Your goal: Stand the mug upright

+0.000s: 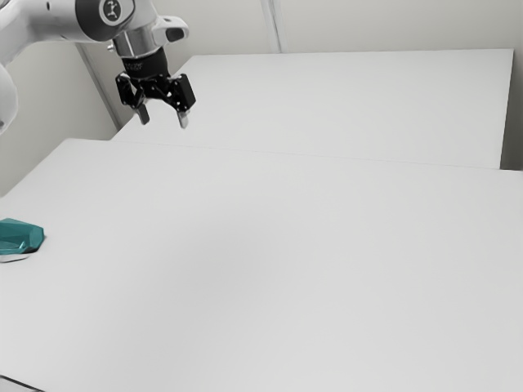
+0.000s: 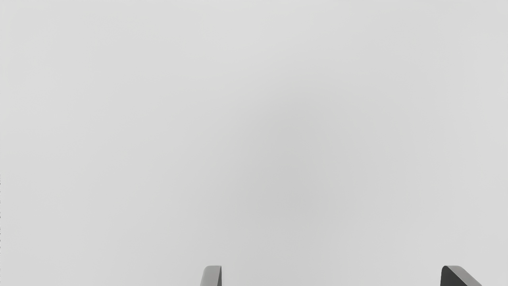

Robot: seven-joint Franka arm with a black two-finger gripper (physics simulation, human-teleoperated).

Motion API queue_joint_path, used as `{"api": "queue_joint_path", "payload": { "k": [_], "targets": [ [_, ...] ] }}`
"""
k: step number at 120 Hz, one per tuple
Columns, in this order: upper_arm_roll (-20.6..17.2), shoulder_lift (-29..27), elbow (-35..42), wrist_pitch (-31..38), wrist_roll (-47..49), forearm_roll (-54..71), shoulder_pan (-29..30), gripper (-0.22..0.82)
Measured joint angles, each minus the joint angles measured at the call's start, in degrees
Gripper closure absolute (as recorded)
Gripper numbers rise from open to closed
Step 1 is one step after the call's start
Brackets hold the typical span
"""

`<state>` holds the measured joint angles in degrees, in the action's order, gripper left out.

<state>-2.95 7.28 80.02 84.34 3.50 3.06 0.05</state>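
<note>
On the table (image 1: 261, 269), seemingly a faceted teal mug (image 1: 20, 235).

Open air lying beneath the gripper (image 1: 163, 122); wide lane running over the white tabletop (image 1: 270, 253). Teal faceted object (image 1: 20, 235) blocking low passage at the exterior view's left edge.

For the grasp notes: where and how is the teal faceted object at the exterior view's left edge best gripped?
Probably across its faceted body, with the open pincer coming straight down: the teal faceted object sits low on the table, its visible top uncovered. The view's edge cuts it off, so I can't tell about a handle.
</note>
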Motion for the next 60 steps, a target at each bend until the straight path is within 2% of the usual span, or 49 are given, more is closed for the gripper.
{"api": "queue_joint_path", "payload": {
  "k": [38, 48, 60],
  "targets": [
    [-0.37, -0.44, 0.46, 2.43, 0.11, 0.36, -0.57, 0.0],
    [-0.43, -2.49, 1.59, 3.22, 0.13, 0.18, -0.54, 0.0],
    [-0.41, -7.62, 5.79, 3.79, 0.14, -0.05, -0.21, 0.0]
  ]
}}
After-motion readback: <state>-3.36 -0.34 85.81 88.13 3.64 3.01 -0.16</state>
